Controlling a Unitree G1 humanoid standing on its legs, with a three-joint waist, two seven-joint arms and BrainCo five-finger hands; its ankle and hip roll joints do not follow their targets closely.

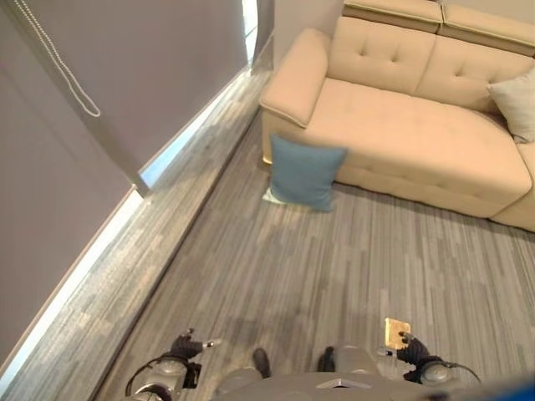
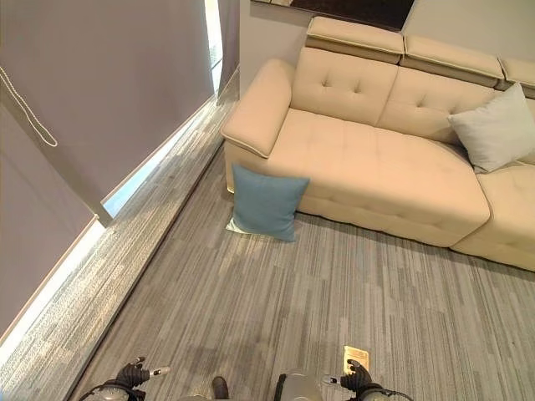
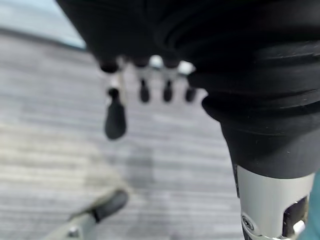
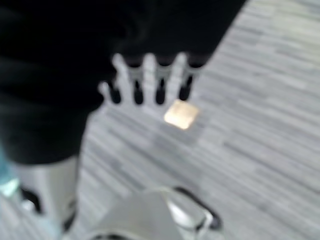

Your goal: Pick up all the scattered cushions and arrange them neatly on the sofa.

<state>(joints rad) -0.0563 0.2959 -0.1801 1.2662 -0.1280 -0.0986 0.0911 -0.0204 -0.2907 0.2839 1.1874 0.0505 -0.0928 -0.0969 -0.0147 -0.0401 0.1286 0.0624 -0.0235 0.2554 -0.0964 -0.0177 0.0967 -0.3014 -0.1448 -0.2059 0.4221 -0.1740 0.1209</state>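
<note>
Blue cushion [image 2: 265, 203] on floor [image 2: 334, 292], leaning on sofa [image 2: 368, 175] front, near its left end. Grey cushion [image 2: 495, 129] on sofa seat, right side. Left hand [image 1: 189, 345] and right hand [image 1: 411, 346] low, fingers loose, holding nothing.

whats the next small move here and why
Probably walk forward toward the blue cushion. It stands on the floor, leaning against the front of the sofa near its armrest, well ahead of both hands. The left hand and right hand hang low with relaxed fingers, holding nothing. A grey cushion already sits on the sofa.
</note>
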